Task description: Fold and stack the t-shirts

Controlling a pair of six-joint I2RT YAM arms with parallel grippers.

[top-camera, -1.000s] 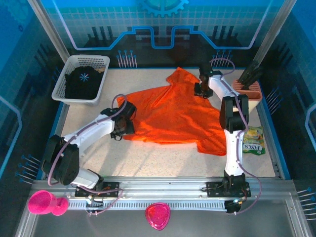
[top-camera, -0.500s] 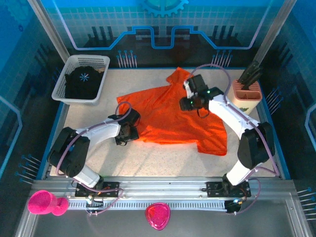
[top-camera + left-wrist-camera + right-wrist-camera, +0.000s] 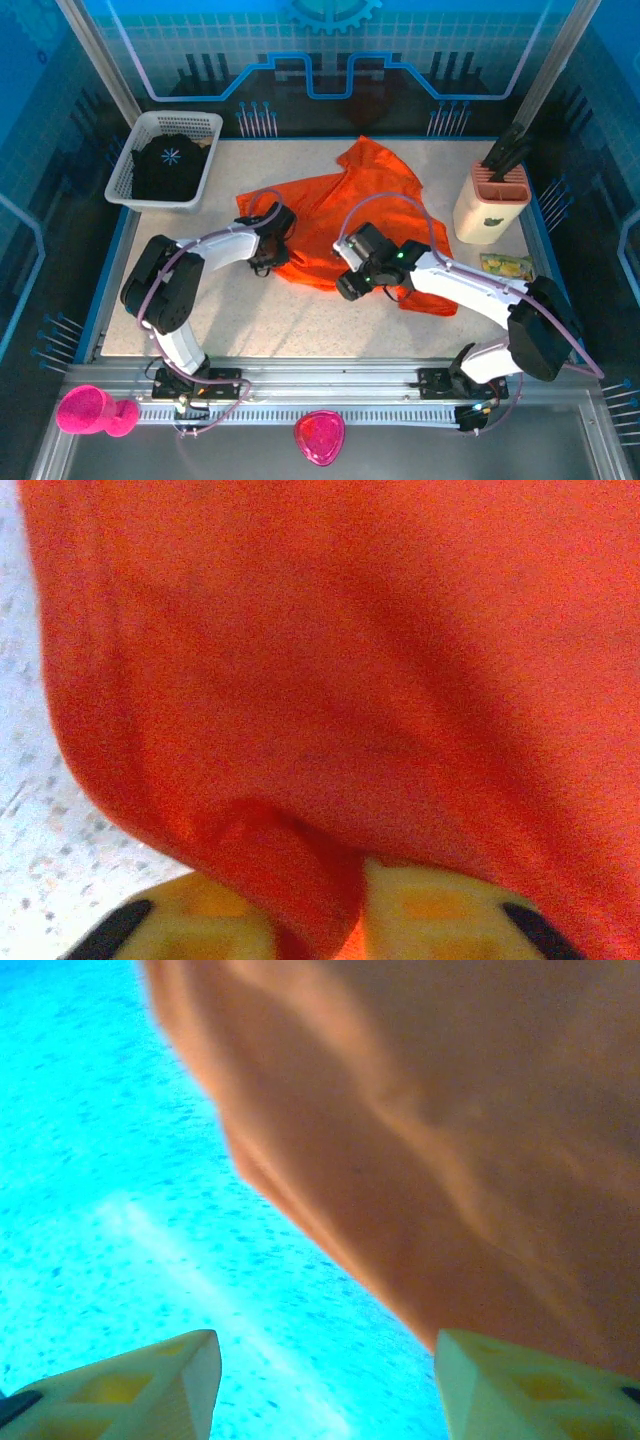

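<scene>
- Orange shirt [image 3: 345, 215] lies crumpled mid-tabletop [image 3: 300, 320].
- Left pincer [image 3: 318, 885] pinches a fold at its 8 o'clock edge.
- Right pincer [image 3: 325, 1350] gapes wide at its 6 o'clock hem.
- Black shirt [image 3: 168, 168] sits in basket [image 3: 122, 172], 10 o'clock.

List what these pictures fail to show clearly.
- Black shirt, top view: bunched in the basket; folded or not, unclear.
- Orange shirt, top view: near hem hidden under the right arm.
- Left gripper, left wrist view: fingers cut off by the bottom edge, cloth between them.
- Packet, top view: print too small.
</scene>
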